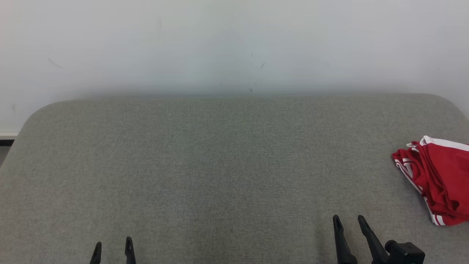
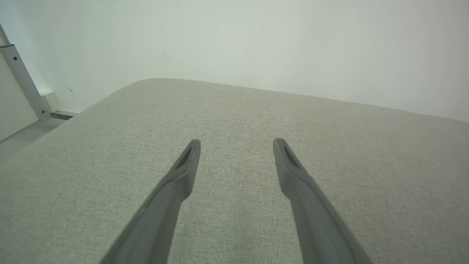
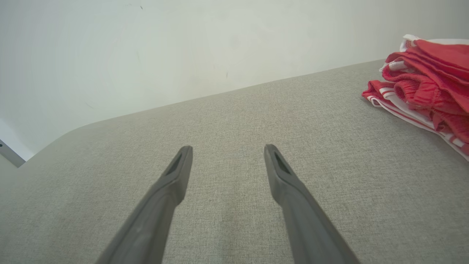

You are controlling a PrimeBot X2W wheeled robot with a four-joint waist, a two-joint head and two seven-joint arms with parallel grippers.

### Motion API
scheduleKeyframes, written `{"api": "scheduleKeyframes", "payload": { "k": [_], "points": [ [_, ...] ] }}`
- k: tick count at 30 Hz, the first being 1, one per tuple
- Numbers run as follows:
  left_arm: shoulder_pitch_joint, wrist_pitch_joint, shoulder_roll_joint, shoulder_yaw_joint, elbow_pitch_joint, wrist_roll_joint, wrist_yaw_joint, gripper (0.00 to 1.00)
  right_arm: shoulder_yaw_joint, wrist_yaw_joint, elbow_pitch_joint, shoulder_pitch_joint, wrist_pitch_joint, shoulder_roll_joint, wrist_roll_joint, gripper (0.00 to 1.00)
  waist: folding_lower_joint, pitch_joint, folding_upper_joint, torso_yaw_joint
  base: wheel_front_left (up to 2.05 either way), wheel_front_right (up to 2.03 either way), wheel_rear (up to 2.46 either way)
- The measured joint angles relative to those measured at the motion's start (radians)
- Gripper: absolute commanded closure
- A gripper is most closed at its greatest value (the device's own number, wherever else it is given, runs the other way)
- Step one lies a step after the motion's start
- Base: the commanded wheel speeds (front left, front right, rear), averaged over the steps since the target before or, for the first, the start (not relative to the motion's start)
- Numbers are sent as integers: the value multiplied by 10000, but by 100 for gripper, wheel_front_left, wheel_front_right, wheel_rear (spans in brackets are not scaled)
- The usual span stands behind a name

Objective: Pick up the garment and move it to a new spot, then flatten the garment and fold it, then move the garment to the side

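Red garment (image 1: 436, 179) lies in loose layers at R edge of surface (image 1: 220, 165), near R end effector (image 1: 348, 218). L end effector (image 1: 113, 242) and R both wide, empty. Fits heap awaiting pickup or folded stack set aside; can't tell.

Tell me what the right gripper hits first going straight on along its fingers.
Nothing close: the right gripper points over the grey woven table cover toward the plain white wall; which it meets first is unclear. The crumpled red garment with white stripes lies to its right, outside that line.
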Motion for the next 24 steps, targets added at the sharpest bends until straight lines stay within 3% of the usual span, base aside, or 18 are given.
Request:
{"api": "scheduleKeyframes", "payload": {
  "k": [7, 8, 16, 24],
  "points": [
    [-1, 0, 0, -38, 25, -27, 77, 0, -36, 0, -35, 22, 58, 29, -44, 0, 0, 29, 0, 19, 0, 0, 0],
    [-1, 0, 0, -46, 23, -50, 77, 100, -40, 0, -31, 25, 65, 31, -44, 100, 0, 29, 0, 23, 0, 0, 0],
    [12, 84, -25, -50, 721, -148, 61, 100, -21, 0, 667, 305, 82, 27, -23, 100, 0, 31, 0, 22, 0, 0, 0],
    [-38, 439, -35, 36, 805, -1344, -33, 100, -115, 0, 698, 268, 414, 33, 1166, 100, 0, 38, 0, 13, 0, 0, 0]
  ]
}}
